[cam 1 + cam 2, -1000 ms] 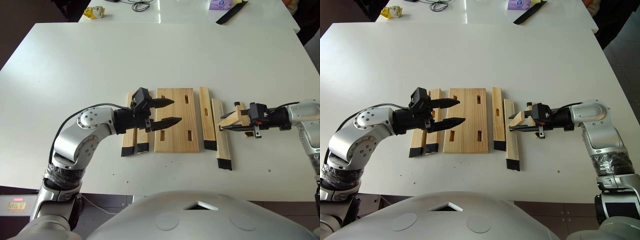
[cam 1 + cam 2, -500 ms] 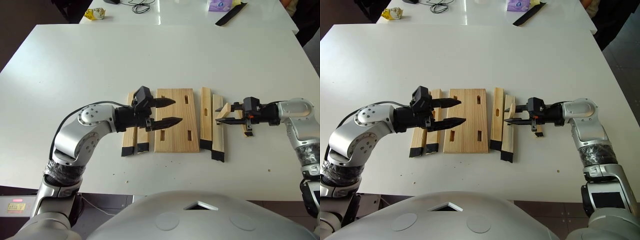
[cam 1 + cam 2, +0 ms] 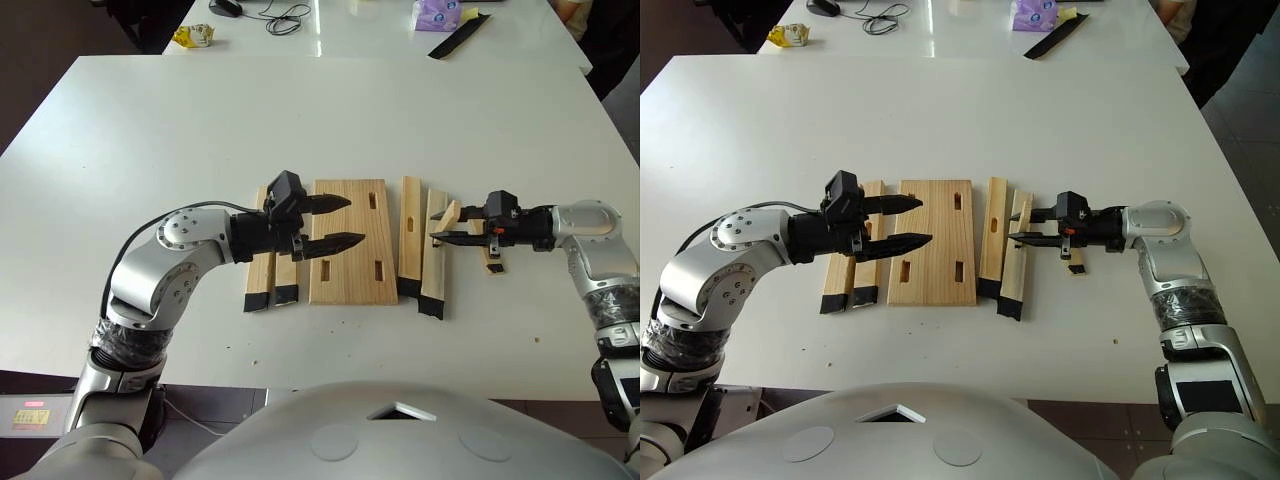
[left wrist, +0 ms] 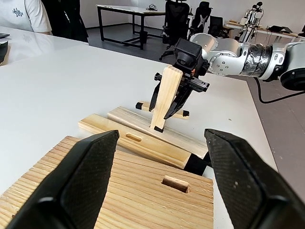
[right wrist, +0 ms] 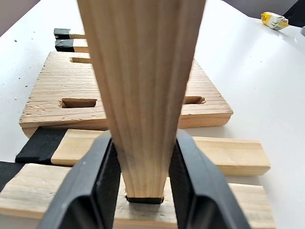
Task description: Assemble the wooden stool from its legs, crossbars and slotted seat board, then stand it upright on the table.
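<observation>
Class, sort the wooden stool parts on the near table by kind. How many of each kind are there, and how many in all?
Seat board: 1
Legs: 4
Crossbars: 2, one held in the right gripper, one lying on the table
Total: 7

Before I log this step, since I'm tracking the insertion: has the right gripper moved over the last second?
Yes. Holding the crossbar, the right gripper has shifted slightly toward the seat board and away from the robot.
</observation>
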Action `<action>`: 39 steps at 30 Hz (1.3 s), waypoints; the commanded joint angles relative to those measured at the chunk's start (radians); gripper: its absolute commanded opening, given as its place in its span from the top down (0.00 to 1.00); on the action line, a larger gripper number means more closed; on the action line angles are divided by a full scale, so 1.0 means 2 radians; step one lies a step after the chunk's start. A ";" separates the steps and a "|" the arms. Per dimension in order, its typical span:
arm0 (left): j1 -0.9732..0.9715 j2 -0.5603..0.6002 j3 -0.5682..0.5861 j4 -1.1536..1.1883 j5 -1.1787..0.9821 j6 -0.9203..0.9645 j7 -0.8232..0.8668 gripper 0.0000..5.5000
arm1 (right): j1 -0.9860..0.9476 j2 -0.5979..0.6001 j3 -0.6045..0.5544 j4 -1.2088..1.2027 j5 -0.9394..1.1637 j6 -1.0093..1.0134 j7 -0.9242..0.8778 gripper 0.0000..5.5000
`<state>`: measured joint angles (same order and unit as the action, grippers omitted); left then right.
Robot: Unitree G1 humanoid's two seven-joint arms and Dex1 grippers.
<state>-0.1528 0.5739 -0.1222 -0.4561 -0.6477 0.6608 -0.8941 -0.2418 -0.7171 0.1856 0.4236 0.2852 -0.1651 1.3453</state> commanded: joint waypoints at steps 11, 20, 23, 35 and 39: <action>-0.009 -0.005 0.001 0.004 0.003 0.000 0.011 0.40 | 0.037 0.016 0.031 0.041 -0.073 -0.024 -0.067 0.43; -0.006 -0.014 0.004 0.005 0.010 -0.015 0.021 0.40 | 0.032 -0.014 -0.025 -0.117 0.017 0.088 -0.042 0.43; -0.002 -0.015 0.006 0.005 0.012 -0.017 0.024 0.40 | 0.031 -0.020 -0.044 -0.166 0.039 0.126 -0.043 0.43; 0.012 -0.017 0.008 -0.002 0.012 -0.027 0.030 0.40 | 0.020 -0.051 -0.118 -0.301 0.137 0.270 -0.055 0.43; 0.012 -0.018 0.006 0.000 0.013 -0.029 0.031 0.40 | 0.003 -0.034 -0.129 -0.337 0.175 0.312 -0.082 0.43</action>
<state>-0.1298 0.5378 -0.1121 -0.4513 -0.6291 0.6099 -0.8364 -0.2038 -0.7962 -0.0548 -0.2016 0.5932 0.4129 1.2133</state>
